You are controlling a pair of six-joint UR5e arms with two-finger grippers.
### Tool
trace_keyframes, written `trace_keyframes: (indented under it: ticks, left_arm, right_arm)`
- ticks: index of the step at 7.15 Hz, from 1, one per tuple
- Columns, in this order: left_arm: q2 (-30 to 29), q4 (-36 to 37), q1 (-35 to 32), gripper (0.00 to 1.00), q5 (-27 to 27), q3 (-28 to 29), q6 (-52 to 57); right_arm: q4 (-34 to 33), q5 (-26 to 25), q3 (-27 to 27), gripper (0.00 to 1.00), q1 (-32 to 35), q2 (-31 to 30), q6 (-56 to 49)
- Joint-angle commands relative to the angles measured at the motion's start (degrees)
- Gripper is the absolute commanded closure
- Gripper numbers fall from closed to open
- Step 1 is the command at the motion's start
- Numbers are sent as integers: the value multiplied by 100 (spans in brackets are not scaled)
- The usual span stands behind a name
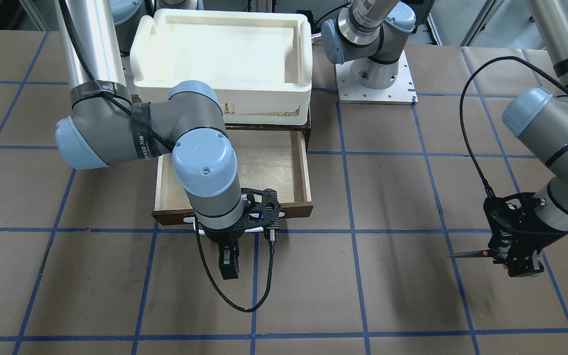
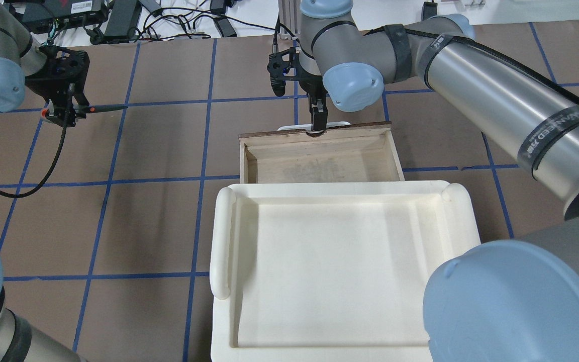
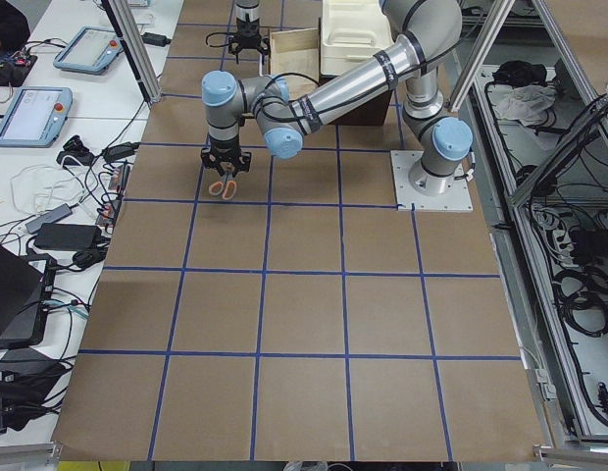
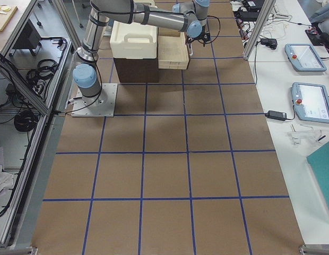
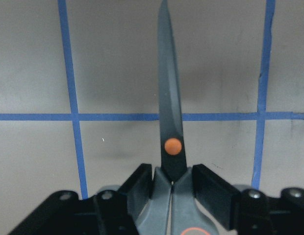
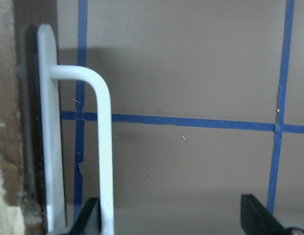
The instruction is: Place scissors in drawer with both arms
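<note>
The scissors (image 1: 476, 254) have dark blades and an orange pivot dot. My left gripper (image 1: 516, 259) is shut on their handles and holds them level above the table, far to the drawer's side. In the left wrist view the blade (image 5: 170, 107) points away from the gripper (image 5: 171, 183). The dark brown drawer (image 1: 294, 211) is pulled open and its pale plywood inside (image 2: 319, 161) is empty. My right gripper (image 2: 318, 118) hangs at the drawer front, open. In the right wrist view the white bar handle (image 6: 105, 147) lies just inside one finger (image 6: 90, 218).
A cream-white plastic bin (image 1: 220, 106) sits on top of the cabinet behind the drawer, also in the overhead view (image 2: 221, 241). The left arm's base plate (image 1: 375, 84) stands beside it. Brown paper with blue tape lines covers the table.
</note>
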Motion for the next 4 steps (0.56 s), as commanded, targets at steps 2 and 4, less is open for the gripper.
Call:
trace_keyframes:
  ticks: [2, 4]
  left_arm:
    - [0, 0, 0, 100, -9, 0, 0]
    - [87, -9, -174, 100, 9, 9, -401]
  right_arm:
    - [109, 101, -15, 0, -152, -251, 113]
    - [678, 180, -15, 0, -240, -768, 331]
